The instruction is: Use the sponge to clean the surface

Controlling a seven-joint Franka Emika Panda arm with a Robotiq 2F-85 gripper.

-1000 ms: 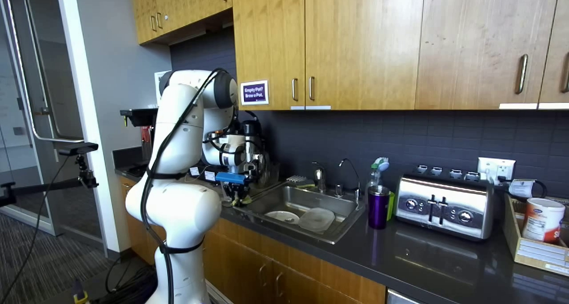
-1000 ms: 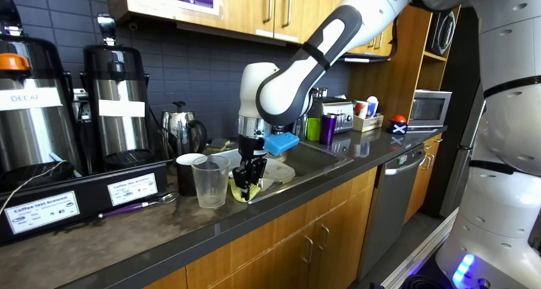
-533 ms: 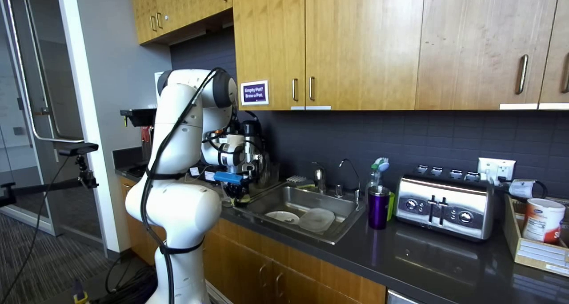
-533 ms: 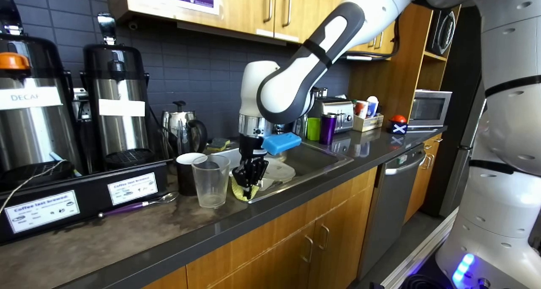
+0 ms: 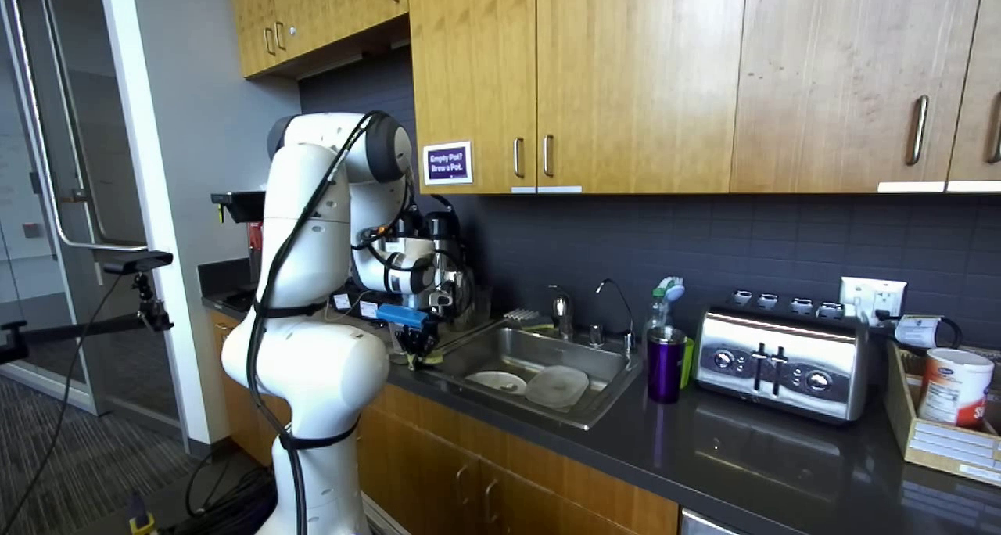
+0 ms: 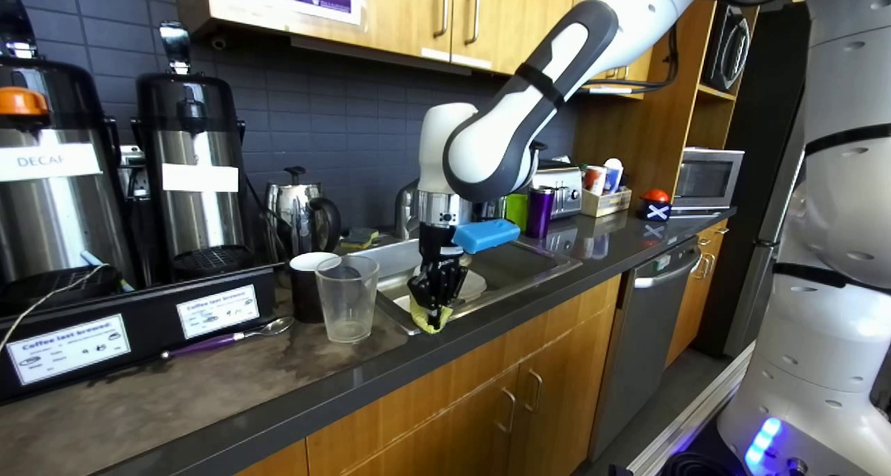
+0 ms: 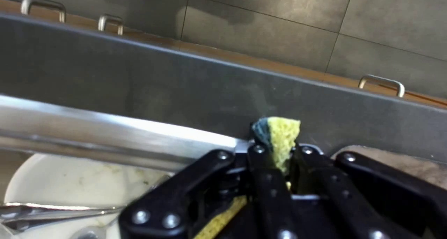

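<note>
Wiping looks to be the step in hand: the sponge (image 7: 283,129) is in the grasp and down at the tabletop (image 7: 195,88), by the front corner of the sink (image 7: 104,122). Whether it presses on the dark strip there or hangs just clear, I cannot tell. From the sponge in the wrist view, the sink's rim runs off toward 9 o'clock, the dark strip lies at 12, and a brown-mottled stretch (image 7: 401,164) at about 3 to 4. The next move probably calls for light downward pressure and a sweep along the strip, minding the rim and the clear cup (image 6: 347,302), at 9 o'clock from the gripper (image 6: 433,314) in an exterior view.

The gripper's jaws stand nearly together, pinching the sponge, which appears bent around the fingertips, its yellow and blue-green sides both showing past them. Nothing else seems to be in its hold.
</note>
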